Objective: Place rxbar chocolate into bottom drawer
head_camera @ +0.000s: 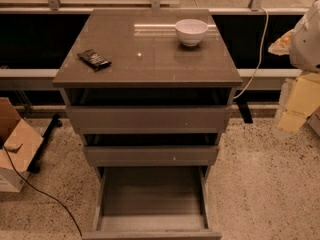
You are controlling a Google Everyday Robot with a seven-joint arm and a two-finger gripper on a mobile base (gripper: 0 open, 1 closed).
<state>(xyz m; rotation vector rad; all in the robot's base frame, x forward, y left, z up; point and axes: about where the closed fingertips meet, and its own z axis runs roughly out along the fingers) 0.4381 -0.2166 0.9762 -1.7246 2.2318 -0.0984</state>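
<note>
The rxbar chocolate [94, 59] is a small dark bar lying flat near the left front corner of the cabinet top [150, 59]. The bottom drawer [152, 204] is pulled far out; its grey floor shows and nothing lies in it. My gripper [299, 104] hangs at the right edge of the view, pale and yellowish, beside the cabinet and higher than its top. It is far to the right of the bar and touches nothing that I can see.
A white bowl [191, 31] stands at the back right of the cabinet top. The top drawer [150, 118] and middle drawer [150, 155] are slightly out. A cardboard box [15, 144] and a black cable [45, 194] lie on the floor at left. A white cable [257, 54] hangs at right.
</note>
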